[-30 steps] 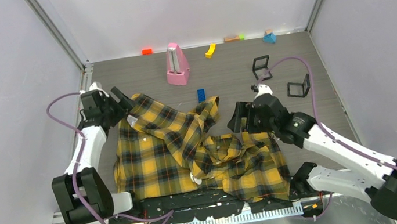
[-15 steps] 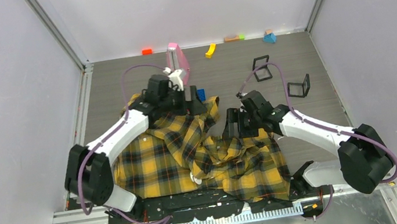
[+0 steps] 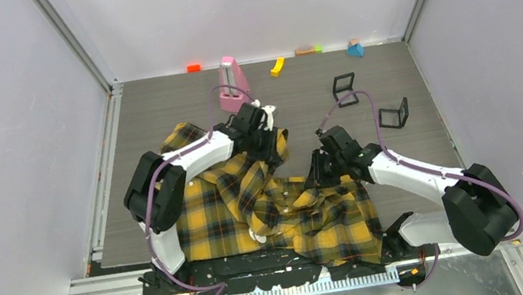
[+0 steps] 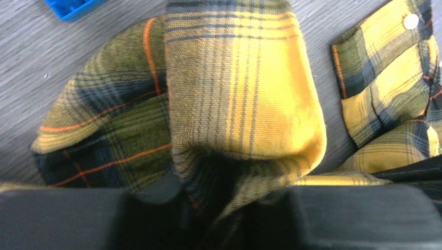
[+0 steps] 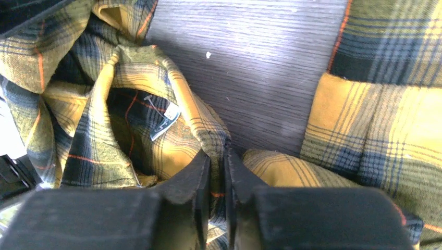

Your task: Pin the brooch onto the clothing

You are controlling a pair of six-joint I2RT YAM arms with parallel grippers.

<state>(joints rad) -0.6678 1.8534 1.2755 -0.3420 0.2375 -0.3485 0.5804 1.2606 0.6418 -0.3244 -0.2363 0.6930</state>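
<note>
A large yellow-and-black plaid button-up shirt point(image 3: 203, 217) with thin red lines lies crumpled on the grey wood-grain surface point(image 3: 160, 108). It fills the middle of the top view down to the 6 o'clock edge, between the two arm bases.

The left arm stretches across the cloth to the shirt's 12 o'clock end, where the left gripper point(image 3: 267, 143) sits on a raised fold. In the left wrist view, a thick rolled fold of plaid runs down into this gripper point(image 4: 226, 195), and its jaws are closing on the fold. A white button point(image 4: 410, 21) shows on a separate flap at 2 o'clock. The corner of a blue plastic brick point(image 4: 73, 6) lies on bare surface at 11 o'clock.

The right gripper point(image 3: 318, 176) is down at the shirt's 3 o'clock edge. In the right wrist view, this gripper point(image 5: 217, 161) has its jaws almost together, grasping a thin edge of the collar. A small grey-white label point(image 5: 164, 119) sits inside the collar at 10 o'clock from them.

The small shiny round brooch cannot be made out in any view, so I cannot tell where it lies.

A pink pyramid-shaped metronome point(image 3: 232, 88) stands just beyond the left gripper at 12 o'clock. Two black square open frames point(image 3: 344, 89) point(image 3: 394, 115) stand at 1 to 2 o'clock, apart from the cloth. Along the far wall lie an orange block point(image 3: 193, 67), a yellow curved piece point(image 3: 277, 66) and a blue toy point(image 3: 355, 49).
</note>
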